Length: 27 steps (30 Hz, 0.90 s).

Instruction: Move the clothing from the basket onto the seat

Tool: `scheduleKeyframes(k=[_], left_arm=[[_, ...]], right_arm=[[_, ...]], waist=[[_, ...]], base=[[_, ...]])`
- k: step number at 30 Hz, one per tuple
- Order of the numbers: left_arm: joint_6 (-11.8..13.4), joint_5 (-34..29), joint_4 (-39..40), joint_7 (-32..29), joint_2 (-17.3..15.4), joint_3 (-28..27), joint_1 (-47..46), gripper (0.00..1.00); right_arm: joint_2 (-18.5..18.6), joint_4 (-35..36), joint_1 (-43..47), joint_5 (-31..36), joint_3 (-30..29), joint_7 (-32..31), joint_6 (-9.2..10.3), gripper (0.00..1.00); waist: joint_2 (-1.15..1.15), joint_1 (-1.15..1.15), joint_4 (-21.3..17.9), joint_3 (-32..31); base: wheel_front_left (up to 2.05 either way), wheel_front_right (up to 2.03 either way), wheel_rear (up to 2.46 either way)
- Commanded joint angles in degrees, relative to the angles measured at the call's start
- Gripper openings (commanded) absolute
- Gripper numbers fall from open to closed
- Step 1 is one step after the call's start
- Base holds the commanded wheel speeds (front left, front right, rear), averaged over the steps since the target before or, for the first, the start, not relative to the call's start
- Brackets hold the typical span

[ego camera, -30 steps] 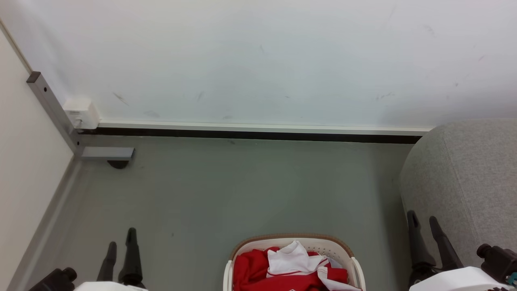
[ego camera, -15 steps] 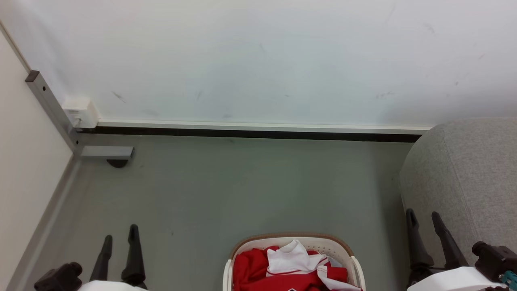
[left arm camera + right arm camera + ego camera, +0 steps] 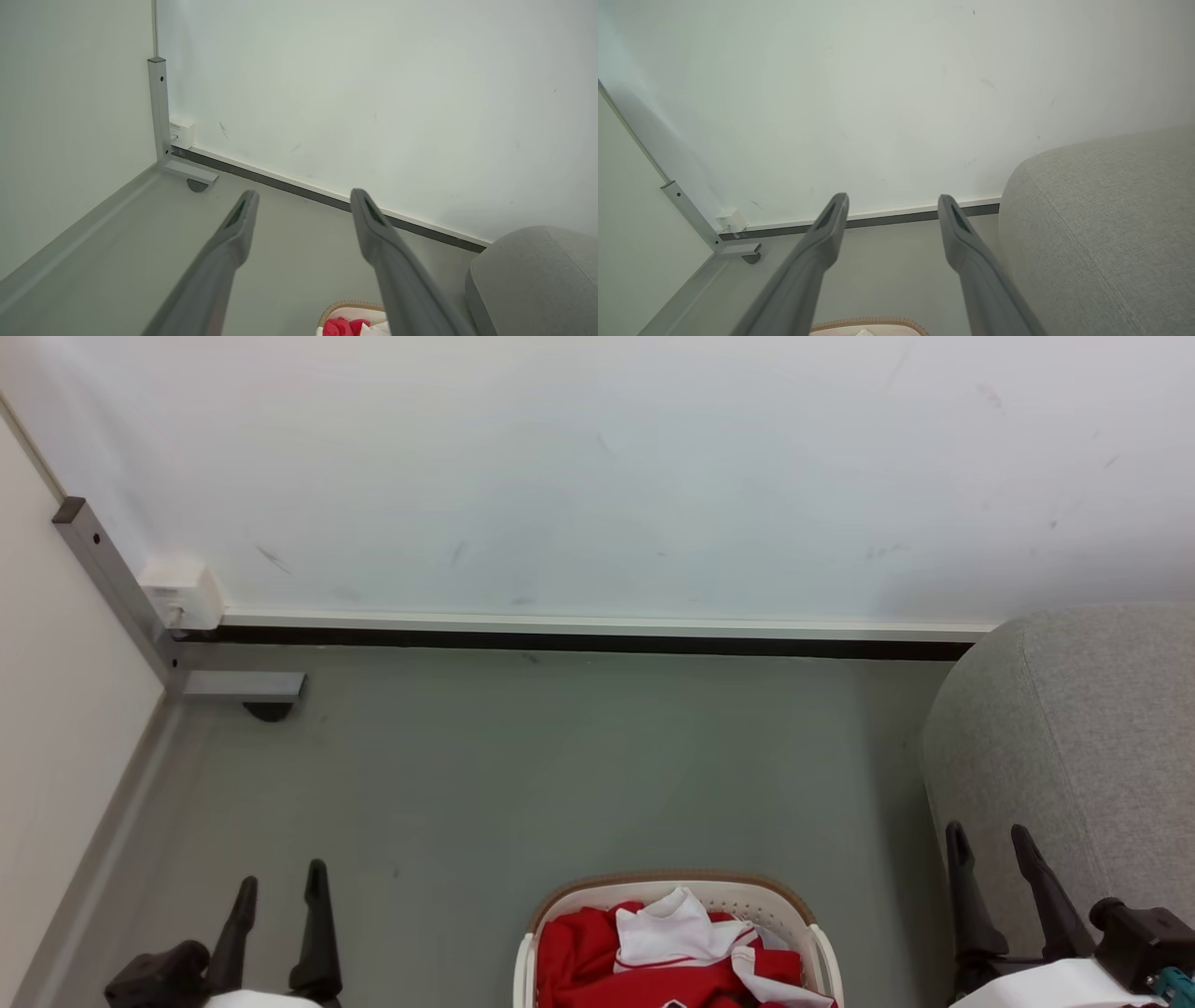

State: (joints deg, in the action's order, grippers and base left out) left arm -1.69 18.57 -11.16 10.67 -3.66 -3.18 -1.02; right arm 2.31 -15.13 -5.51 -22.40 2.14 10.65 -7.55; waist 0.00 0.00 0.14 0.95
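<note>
The white basket (image 3: 686,889) with a brown rim stands on the floor at the bottom centre of the head view, cut off by the frame edge. Red clothing (image 3: 583,952) with white trim lies bunched inside it. The grey seat (image 3: 1074,747) fills the right side. My left gripper (image 3: 280,877) hovers open at the lower left, well left of the basket. My right gripper (image 3: 988,835) stands open at the lower right, in front of the seat's side. The left wrist view shows the basket (image 3: 348,308) and clothing (image 3: 341,326) low between the fingers. The right wrist view shows the seat (image 3: 1101,224).
A pale wall (image 3: 597,476) with a dark baseboard runs across the back. A grey metal post (image 3: 112,588) with a foot bracket and a white box (image 3: 182,593) stand in the left corner. Grey floor (image 3: 560,765) lies open ahead of the basket.
Both grippers shifted slightly: the left one's fingers spread and moved a little right, the right one turned a bit. The head view drifted slightly. Basket and clothing lie as before.
</note>
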Motion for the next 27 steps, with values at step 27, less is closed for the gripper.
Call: scheduleKeyframes(k=[27], left_arm=[[0.44, -13.26, -2.00, 3.56, -1.15, 0.56, 0.26, 1.00]], right_arm=[[0.73, -2.28, -0.32, 12.06, -0.39, 3.61, 0.11, 1.00]], waist=[[0.00, 0.00, 0.59, -0.10]], base=[[0.00, 0.00, 0.00]])
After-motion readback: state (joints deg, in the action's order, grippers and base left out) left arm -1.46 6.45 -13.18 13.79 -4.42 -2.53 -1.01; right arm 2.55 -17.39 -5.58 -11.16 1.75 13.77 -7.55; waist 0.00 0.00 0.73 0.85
